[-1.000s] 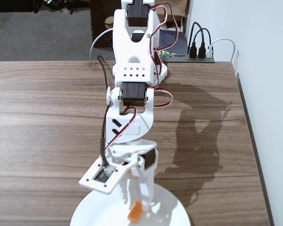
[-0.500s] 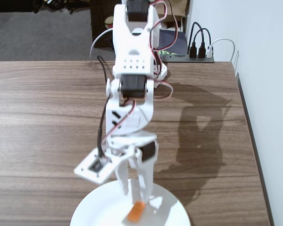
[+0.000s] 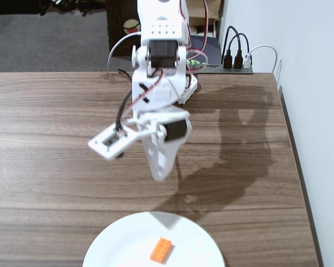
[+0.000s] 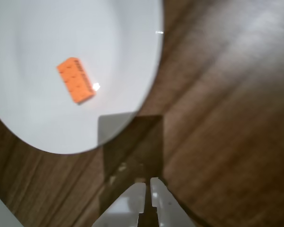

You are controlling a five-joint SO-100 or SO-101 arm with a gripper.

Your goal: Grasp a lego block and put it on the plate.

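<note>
Small orange studded plastic lego block (image 3: 162,250) lies flat on large glossy white round plate (image 3: 122,242), task apparently done. White two-finger gripper (image 4: 148,185) empty, fingers pressed together, raised above brown wood-grain desk (image 3: 50,139). Risk: low swing back clips plate rim, jolting block off.

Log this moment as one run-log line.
lego block: lying on plate | gripper: shut, empty, raised above the table beside the plate | stage: placed

plate (image 3: 122,239) cropped below, wrist view blurred
</note>
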